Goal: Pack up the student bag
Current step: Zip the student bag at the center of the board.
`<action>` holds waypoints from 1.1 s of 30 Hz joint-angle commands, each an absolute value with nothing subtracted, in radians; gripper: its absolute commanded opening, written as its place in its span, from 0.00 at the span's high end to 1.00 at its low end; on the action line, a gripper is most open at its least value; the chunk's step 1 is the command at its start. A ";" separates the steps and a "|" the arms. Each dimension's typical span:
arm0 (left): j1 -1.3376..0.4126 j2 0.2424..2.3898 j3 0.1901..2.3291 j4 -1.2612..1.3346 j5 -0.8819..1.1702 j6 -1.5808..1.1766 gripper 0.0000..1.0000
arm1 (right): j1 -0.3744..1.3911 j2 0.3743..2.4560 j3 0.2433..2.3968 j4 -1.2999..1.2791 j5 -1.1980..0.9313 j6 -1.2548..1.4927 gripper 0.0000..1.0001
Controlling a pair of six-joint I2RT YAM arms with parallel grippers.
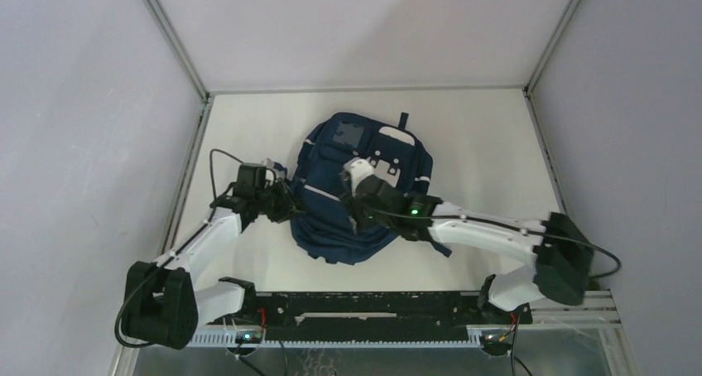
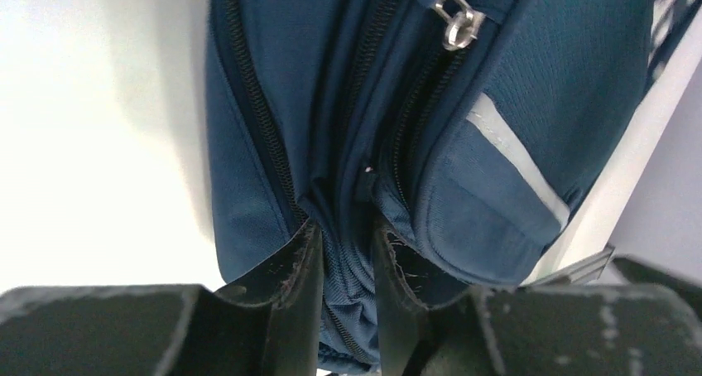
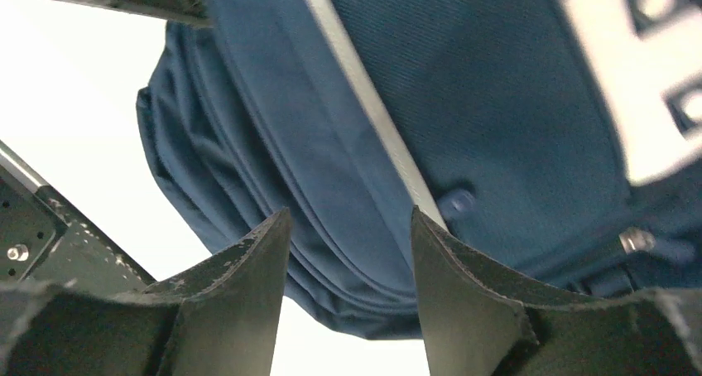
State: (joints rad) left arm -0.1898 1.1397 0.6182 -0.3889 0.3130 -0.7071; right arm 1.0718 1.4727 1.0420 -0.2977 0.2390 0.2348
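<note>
Navy fabric bag (image 1: 331, 227), front-up mid-frame on white counter (image 1: 497, 144), top end towards upper edge of top view. Soft and floppy by the look: creased and sagging at lower edge, no stiff frame showing. Probably light, lying fairly flat. Woven cloth, not slippery, should pinch well. Unlikely to keep shape if lifted from one point, so expect droop; better with two holds.

Left claw (image 2: 343, 231): narrow, clamped on a ridge of fabric at bag's left side in top view. Zip tracks (image 2: 248, 103) running up-frame from the pinch. Metal zip pull (image 2: 457, 24) at top of left wrist frame, well apart from the pinch. Pale stripe (image 2: 517, 161) right of centre.

Right claw (image 3: 352, 219): wide, gripping nothing, hanging over bag's front near its centre. White patch (image 3: 637, 69) upper right of right wrist frame, second small pull (image 3: 636, 240) lower right, outside the gap.

Best holds, as a guess: seam ridges, pulls, top loop (image 1: 403, 119). Flat panels poor, nothing to bite on.

Contents: cannot tell. Zip runs in left wrist view look closed; no opening seen in any view. No loose items for packing visible on counter. Probable step: anchor with left, bring right onto a pull to open a compartment.
</note>
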 commanded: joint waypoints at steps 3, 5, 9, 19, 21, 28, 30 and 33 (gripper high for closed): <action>-0.500 1.144 0.628 -0.208 0.370 -0.815 0.69 | 0.878 1.153 0.874 -0.323 0.152 0.411 0.38; -0.600 1.155 0.673 -0.209 0.367 -0.804 0.66 | 0.829 1.084 0.836 -0.324 0.128 0.421 0.38; -0.627 1.100 0.757 -0.334 0.314 -0.682 0.48 | 0.791 1.018 0.824 -0.364 0.129 0.422 0.38; -0.609 1.023 0.831 -0.420 -0.078 -0.178 0.42 | 0.774 1.034 0.824 -0.343 0.080 0.443 0.38; -0.609 1.057 0.844 -0.422 -0.027 -0.056 0.45 | 0.775 1.038 0.824 -0.337 0.071 0.443 0.38; -0.611 1.144 0.889 -0.451 0.107 0.178 0.44 | 0.772 1.040 0.824 -0.342 0.046 0.432 0.38; -0.609 1.157 0.887 -0.438 0.133 0.224 0.44 | 0.770 1.041 0.824 -0.345 0.040 0.428 0.38; -0.605 1.179 0.874 -0.420 0.196 0.293 0.44 | 0.766 1.044 0.824 -0.337 0.022 0.422 0.38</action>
State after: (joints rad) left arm -0.6102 1.1614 0.8211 -0.4530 0.1036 0.1268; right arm 0.7776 1.0458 0.8215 -0.3698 0.0494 0.4248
